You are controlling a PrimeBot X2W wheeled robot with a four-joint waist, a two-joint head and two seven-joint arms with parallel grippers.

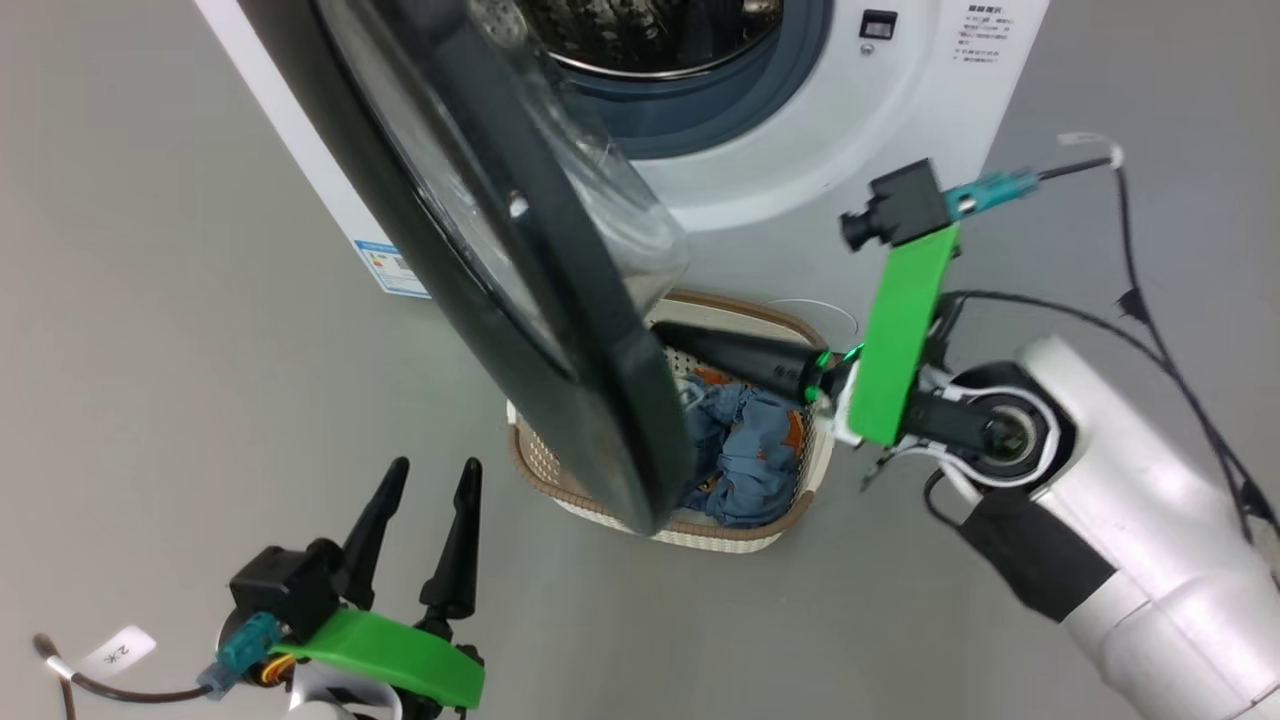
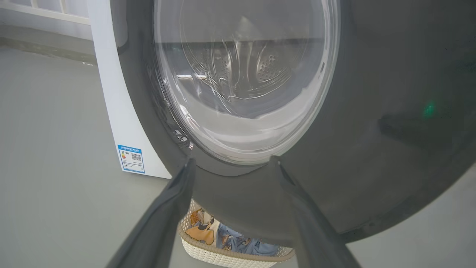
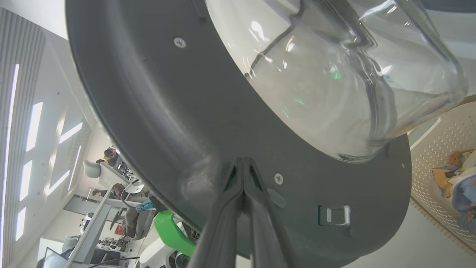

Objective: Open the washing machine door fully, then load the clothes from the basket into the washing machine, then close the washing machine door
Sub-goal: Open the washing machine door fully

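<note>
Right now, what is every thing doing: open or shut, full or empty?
Washing machine door: open partway, swung outward.
Washing machine: mouth uncovered, looks empty inside where it shows.
Basket: on the floor, not empty.
Clothes: crumpled in the basket.
Left end effector: open, empty, clear of the door.
Right end effector: shut, tips at the door's inner side.

Left pincer (image 1: 435,468) spread, right pincer (image 3: 243,162) closed
Left sits low, fingers pointing up the head view; right's pale forearm (image 1: 1150,540) reaches leftward, fingers pressed together.
</note>
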